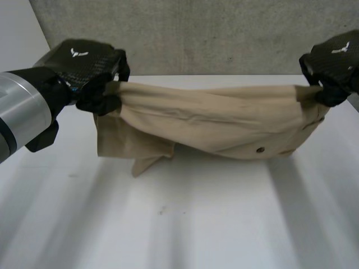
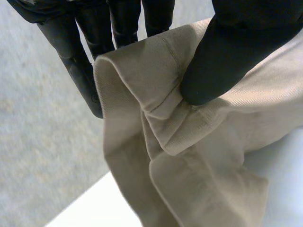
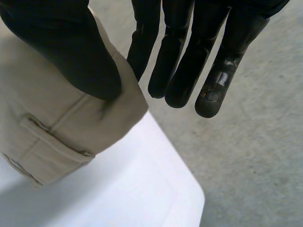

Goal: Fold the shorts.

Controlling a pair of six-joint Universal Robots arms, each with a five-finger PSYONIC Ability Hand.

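The beige shorts (image 1: 224,120) hang stretched between my two hands above the white table (image 1: 185,218), the lower part sagging clear of the table. My left hand (image 1: 98,89) is shut on the shorts' left end: in the left wrist view its thumb (image 2: 222,56) presses the bunched beige cloth (image 2: 156,123) against the fingers (image 2: 75,66) behind it. My right hand (image 1: 331,70) is shut on the right end by the waistband. In the right wrist view its thumb (image 3: 75,52) pins the cloth (image 3: 61,123) and a belt loop shows below.
A grey wall (image 1: 213,33) rises behind the table's far edge. Grey floor (image 3: 255,156) lies past the table's corner (image 3: 189,198) at the right.
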